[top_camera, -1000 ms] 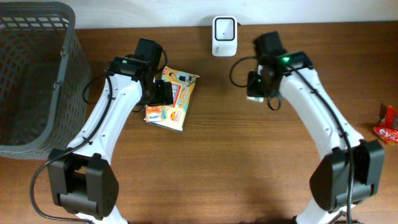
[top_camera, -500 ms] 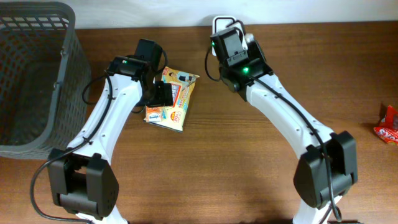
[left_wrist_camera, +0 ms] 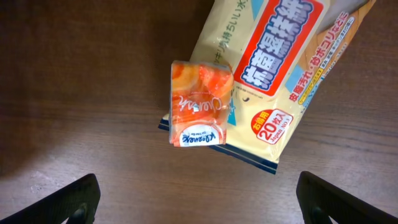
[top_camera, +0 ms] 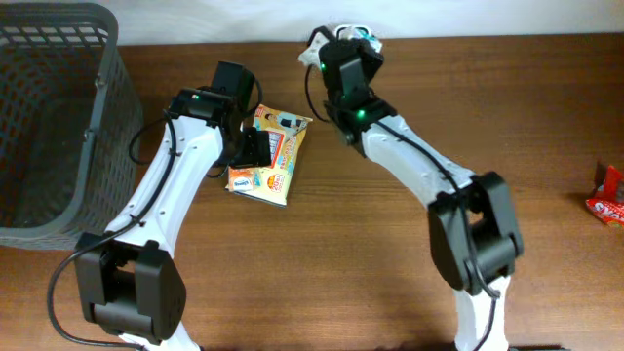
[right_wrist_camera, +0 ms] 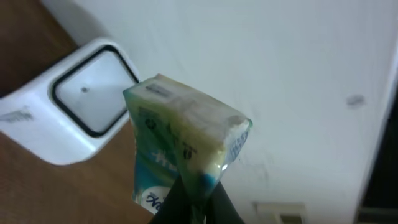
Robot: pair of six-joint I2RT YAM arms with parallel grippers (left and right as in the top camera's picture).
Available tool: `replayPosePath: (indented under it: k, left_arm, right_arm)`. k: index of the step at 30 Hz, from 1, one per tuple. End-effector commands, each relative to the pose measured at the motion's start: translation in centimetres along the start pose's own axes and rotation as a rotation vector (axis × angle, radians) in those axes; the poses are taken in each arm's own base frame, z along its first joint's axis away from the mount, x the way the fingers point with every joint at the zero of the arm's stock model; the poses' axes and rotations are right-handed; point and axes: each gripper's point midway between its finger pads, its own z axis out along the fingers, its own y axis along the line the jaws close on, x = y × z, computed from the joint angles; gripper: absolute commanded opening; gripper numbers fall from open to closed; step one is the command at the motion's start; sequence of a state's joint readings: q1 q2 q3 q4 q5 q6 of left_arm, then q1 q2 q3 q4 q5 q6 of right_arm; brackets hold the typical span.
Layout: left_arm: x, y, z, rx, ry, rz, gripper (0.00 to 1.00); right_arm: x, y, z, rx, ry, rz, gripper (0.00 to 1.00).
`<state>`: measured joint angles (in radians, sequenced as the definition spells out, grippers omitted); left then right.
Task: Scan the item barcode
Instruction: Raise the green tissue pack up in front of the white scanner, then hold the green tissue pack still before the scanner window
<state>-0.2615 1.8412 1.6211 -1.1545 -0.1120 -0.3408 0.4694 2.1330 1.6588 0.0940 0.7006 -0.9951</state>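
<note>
We see the right claw (right_wrist_camera: 194, 198) pinching a green-and-white packet (right_wrist_camera: 186, 143) at the barcode scanner (right_wrist_camera: 81, 106), while the left claw (top_camera: 255, 148) hangs wide open.

At the far left of the table (top_camera: 390, 273) we find a grey mesh basket (top_camera: 49, 107). Right of it, the left claw hovers above a pack of wet wipes (left_wrist_camera: 280, 68) with its jaws spread and touching nothing. A small orange packet (left_wrist_camera: 200, 102) lies on the near end of that pack. Further right, at the far edge by the white wall, the right claw is clamped on the lower end of the green-and-white packet, lifted off the table just beside the white scanner's dark-framed window. We cannot make out a barcode on it. At the right edge lies a red snack packet (top_camera: 609, 195), well apart from both arms.
</note>
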Motion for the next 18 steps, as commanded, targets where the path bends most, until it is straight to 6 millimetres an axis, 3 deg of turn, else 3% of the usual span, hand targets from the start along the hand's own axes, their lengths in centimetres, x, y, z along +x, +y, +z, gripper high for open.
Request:
replayPosePath:
  k: [1, 9, 18]
  left_arm:
    - [0.0, 0.1, -0.1, 0.000, -0.003, -0.012, 0.99]
    - [0.0, 0.1, -0.1, 0.001, -0.004, -0.013, 0.99]
    - [0.0, 0.0, -0.1, 0.001, -0.003, -0.012, 0.99]
  right_arm:
    - [-1.8, 3.4, 1.3, -0.047, -0.092, -0.057, 0.04]
    - [-1.0, 5.3, 4.1, -0.036, -0.120, 0.013, 0.04]
    - [1.1, 4.7, 5.9, -0.060, -0.115, 0.054, 0.04]
